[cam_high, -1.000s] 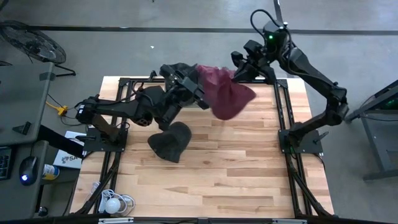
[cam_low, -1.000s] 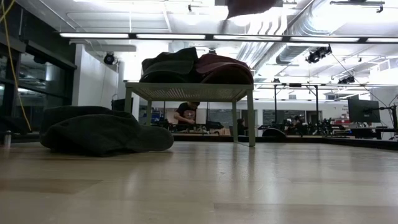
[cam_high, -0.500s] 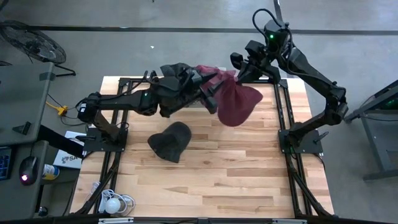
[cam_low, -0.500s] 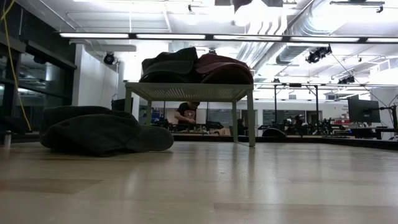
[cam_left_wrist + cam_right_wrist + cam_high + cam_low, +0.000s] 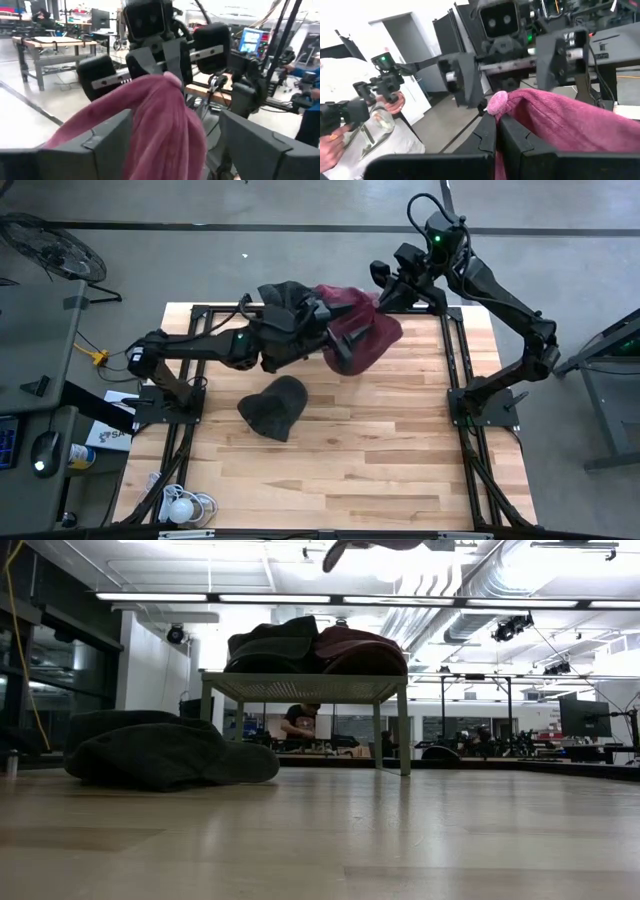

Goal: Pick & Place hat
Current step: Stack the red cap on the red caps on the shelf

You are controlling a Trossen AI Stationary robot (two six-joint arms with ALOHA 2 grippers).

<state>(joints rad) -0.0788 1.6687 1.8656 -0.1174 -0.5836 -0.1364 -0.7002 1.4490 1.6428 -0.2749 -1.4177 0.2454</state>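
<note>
The right pincer (image 5: 378, 298) is clamped on the maroon hat (image 5: 362, 338) above the desk (image 5: 400, 440) — the left pincer (image 5: 335, 340) spread wide around it.

In the low view the maroon hat (image 5: 372, 544) is cut off by the top edge; both claws stay out of sight there.

surface: light wooden plank table (image 5: 400, 440) | lying on it: dark grey soft cloth hat (image 5: 273, 407), left of centre | at far edge: small metal mesh-topped stand (image 5: 305, 688), legs on the tabletop
</note>
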